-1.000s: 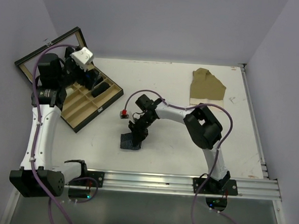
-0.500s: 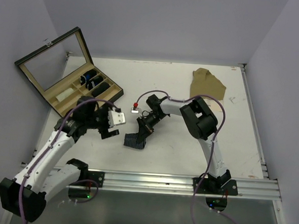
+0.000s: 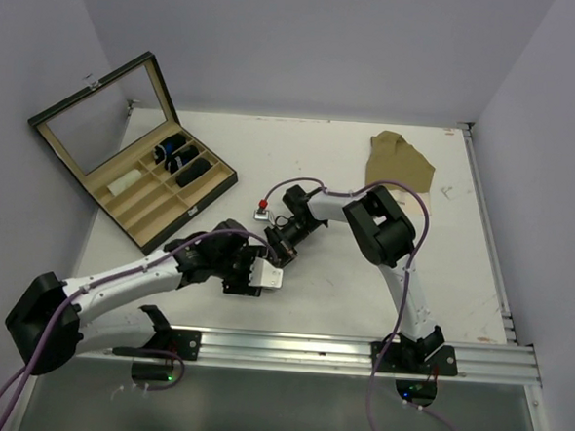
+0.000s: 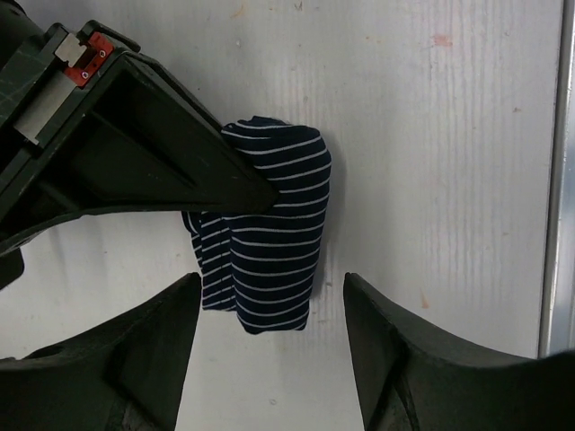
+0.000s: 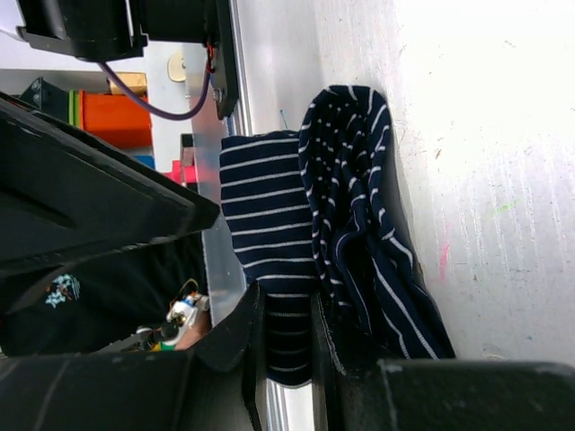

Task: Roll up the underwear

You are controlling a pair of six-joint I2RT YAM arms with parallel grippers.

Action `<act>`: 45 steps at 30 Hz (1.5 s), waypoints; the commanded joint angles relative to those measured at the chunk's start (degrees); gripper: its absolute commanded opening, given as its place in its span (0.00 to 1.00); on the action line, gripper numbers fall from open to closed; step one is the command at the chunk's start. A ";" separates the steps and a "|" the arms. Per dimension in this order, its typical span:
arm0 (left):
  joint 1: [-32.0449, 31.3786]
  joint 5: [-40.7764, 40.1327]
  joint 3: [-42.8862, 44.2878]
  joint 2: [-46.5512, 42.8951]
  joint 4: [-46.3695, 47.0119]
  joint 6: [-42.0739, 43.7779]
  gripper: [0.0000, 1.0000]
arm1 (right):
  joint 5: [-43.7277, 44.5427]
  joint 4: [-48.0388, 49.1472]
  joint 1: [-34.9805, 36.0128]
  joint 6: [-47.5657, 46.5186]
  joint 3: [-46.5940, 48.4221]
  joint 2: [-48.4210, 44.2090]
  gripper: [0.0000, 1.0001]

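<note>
- Shows the underwear (image 4: 269,251), navy with thin white stripes, lying bunched in a loose fold on the white bench (image 3: 348,180), left of centre and near the front rail.
- Places the right claw (image 5: 289,334) low over the far side of the cloth, fingers pressed together on a fold of the underwear. Shows the striped fabric passing between them in the right wrist view.
- Sets the left claw (image 4: 269,292) directly above the near end of the underwear, fingers (image 4: 153,359) spread wide to either side of it, with a gap showing between each tip and the cloth.
- Hides most of the underwear in the top view beneath the two wrists, which meet nearly tip to tip.
- Locates an open compartmented box (image 3: 143,207) at the far left of the bench, lid raised, with dark rolled items (image 3: 181,162) in its rear compartments.
- Marks a tan cloth (image 3: 398,164) at the far right, well apart from both claws.
</note>
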 commanded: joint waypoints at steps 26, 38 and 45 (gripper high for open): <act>-2.23 5.43 3.02 19.45 -0.45 -1.25 0.01 | 23.36 2.17 -4.37 -3.74 0.31 -3.20 0.54; 10.23 18.70 20.15 40.45 -18.27 2.78 0.00 | 28.20 -0.30 -16.05 -13.04 -4.42 -23.30 0.61; 15.25 22.57 34.48 56.69 -29.19 6.56 0.00 | 28.20 1.81 -16.95 -19.90 -15.15 -38.86 0.53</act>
